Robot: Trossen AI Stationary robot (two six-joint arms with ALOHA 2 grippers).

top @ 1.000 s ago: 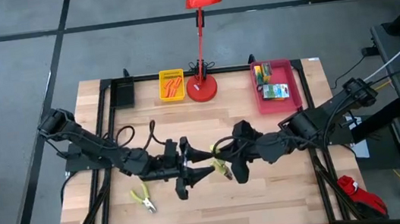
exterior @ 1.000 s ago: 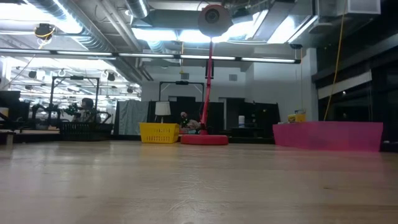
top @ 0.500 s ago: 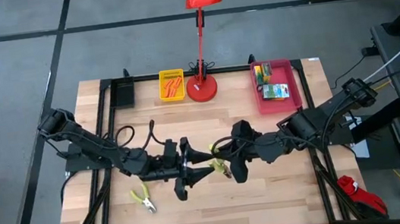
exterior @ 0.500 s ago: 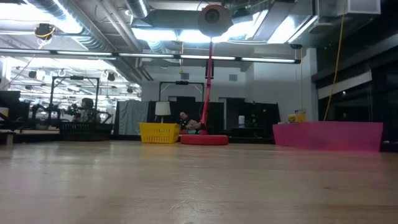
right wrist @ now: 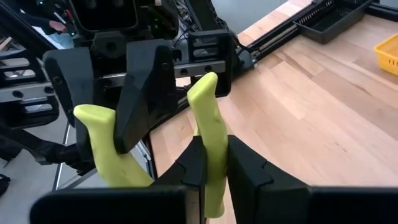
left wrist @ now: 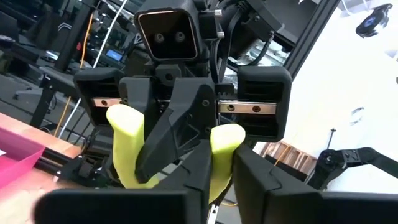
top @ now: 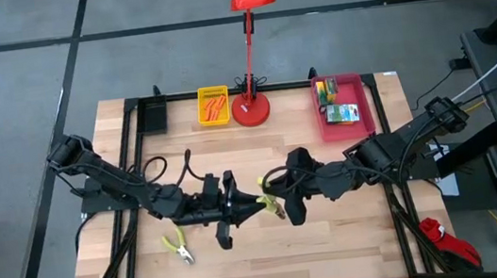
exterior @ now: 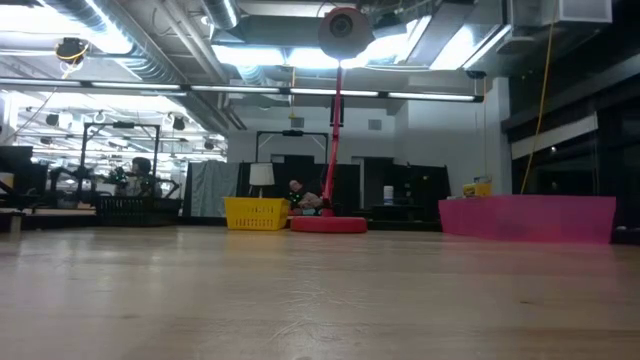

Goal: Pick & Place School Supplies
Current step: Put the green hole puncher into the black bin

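Observation:
A pair of pliers with lime-green handles (top: 269, 201) hangs between my two grippers over the table's middle. My left gripper (top: 249, 207) comes from the left and my right gripper (top: 285, 201) from the right. They face each other, each shut on one handle. A second pair of pliers (top: 178, 246) lies flat on the table near the front left. The crayon boxes (top: 342, 113) lie in the pink tray (top: 365, 106). The orange pieces (top: 215, 111) lie in the yellow tray (top: 211, 92). My left gripper pinches one lime-green handle (left wrist: 227, 140) between its two fingers, coming level from the table's left. The fingers lie across the handle. The pliers are clear of the table. My right gripper pinches the other handle (right wrist: 208, 134) between its two fingers, coming at a downward slant from the table's right. The fingers lie across the handle. The handle stands up between them, and the first handle (right wrist: 102, 140) shows beside it.
The red desk lamp (top: 250, 108) stands at the back middle between the yellow and pink trays. A black tray (top: 151, 119) sits at the back left. The low view shows the lamp base (exterior: 328, 224), the yellow tray (exterior: 255, 213) and the pink tray (exterior: 527, 218) beyond bare wood.
My right gripper has edged a little toward the table's left, closer to my left gripper, and the pliers between them have shifted slightly with it. My left gripper has closed from about half open on its handle; my right gripper stays shut on the other.

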